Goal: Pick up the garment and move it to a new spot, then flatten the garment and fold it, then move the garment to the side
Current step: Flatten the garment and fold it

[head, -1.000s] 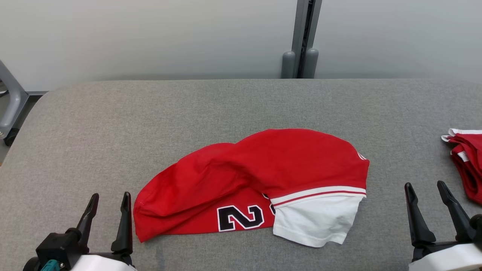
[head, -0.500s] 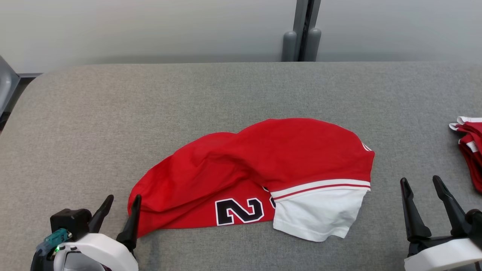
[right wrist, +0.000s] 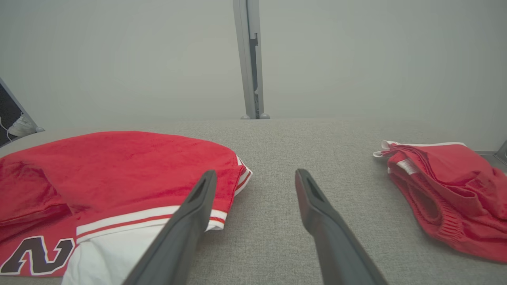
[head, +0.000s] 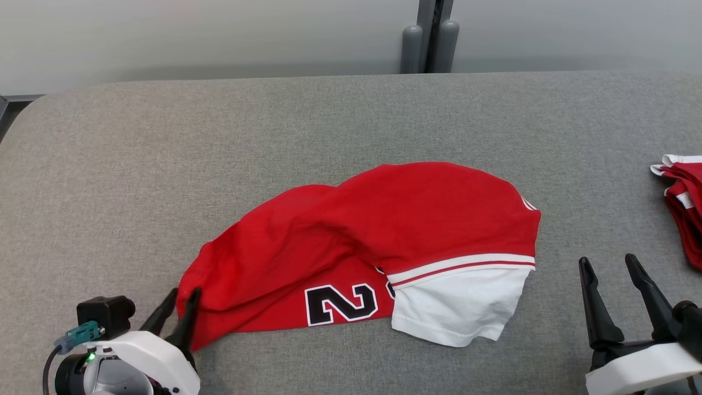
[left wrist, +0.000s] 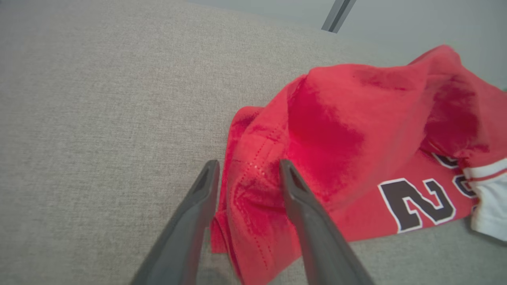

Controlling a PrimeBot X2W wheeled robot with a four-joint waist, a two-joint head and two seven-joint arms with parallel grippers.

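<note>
The garment (head: pixel 356 230), a red jersey with a white panel and a black numeral edged in white, lies crumpled on the grey table (head: pixel 329 120). It sits about midway between the left and right edges and closer to the near edge than the far one. Its upper layer is folded over, so part of the numeral is covered. The white panel, set off by a white and red stripe, sits at the garment's right end and points toward the near edge.

The left gripper (head: pixel 184 292) is at the near left of the table, at the garment's left corner. In the left wrist view the gripper (left wrist: pixel 247 166) has its fingers spread, with the stitched hem corner of the garment (left wrist: pixel 356 118) lying between them. One finger is just beside the cloth's edge and the other lies over the red fabric. The cloth is not pinched.

The right gripper (head: pixel 607 260) is by the near right of the table, apart from the garment, with its fingers spread and nothing between them. In the right wrist view the gripper (right wrist: pixel 255 174) points at bare table beside the garment (right wrist: pixel 119 166).

A second red heap (head: pixel 683 208) lies at the right edge, also visible in the right wrist view (right wrist: pixel 455 186). A grey post (head: pixel 428 38) stands beyond the far edge.
</note>
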